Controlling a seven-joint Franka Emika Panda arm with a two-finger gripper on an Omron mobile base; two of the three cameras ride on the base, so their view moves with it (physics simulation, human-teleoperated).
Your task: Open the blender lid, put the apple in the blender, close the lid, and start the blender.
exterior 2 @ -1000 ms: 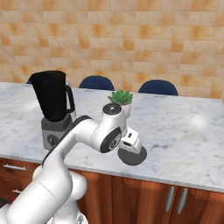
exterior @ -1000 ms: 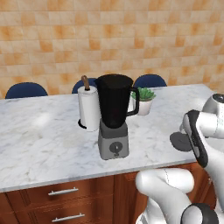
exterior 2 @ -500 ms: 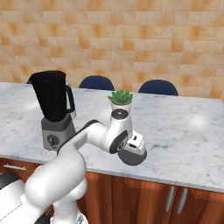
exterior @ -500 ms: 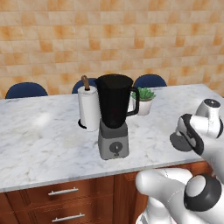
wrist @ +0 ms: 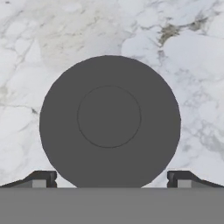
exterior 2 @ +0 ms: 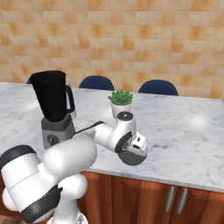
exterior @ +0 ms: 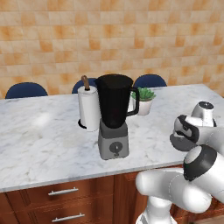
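So the first step looks sorted: the blender point(exterior: 114, 117) sits in the middle of the left base view with its jar top bare, and the blender lid point(wrist: 109, 121) is lying flat on the marble worktop point(exterior: 39, 131), over at the right edge of that view and just right of centre, near the bottom, in the right base view. Well apart from the blender, so you've got room.

Your hand point(wrist: 111, 179) is hovering right over the lid. In the hand view the two fingertips point(wrist: 41, 178) poke up at the bottom, one either side of the disc's lower edge, with the lid sitting between them rather than pinched. I'd call that spread wide and let go, nothing gripped. The lid reads as resting on the stone on its own.

What's left, as far as I can judge: lid back on, knob turned. The round black knob on the grey base faces the front in the left base view and looks untouched, though that's a guess.

I can't spot the apple anywhere on the worktop, and I can't see into the black jar either, so I take it to be in there already.

Other stuff around: a paper-towel roll point(exterior: 89, 109) just left of the jar and a small potted plant point(exterior 2: 120, 102) behind and to the right of it. Neither is in your way right now.
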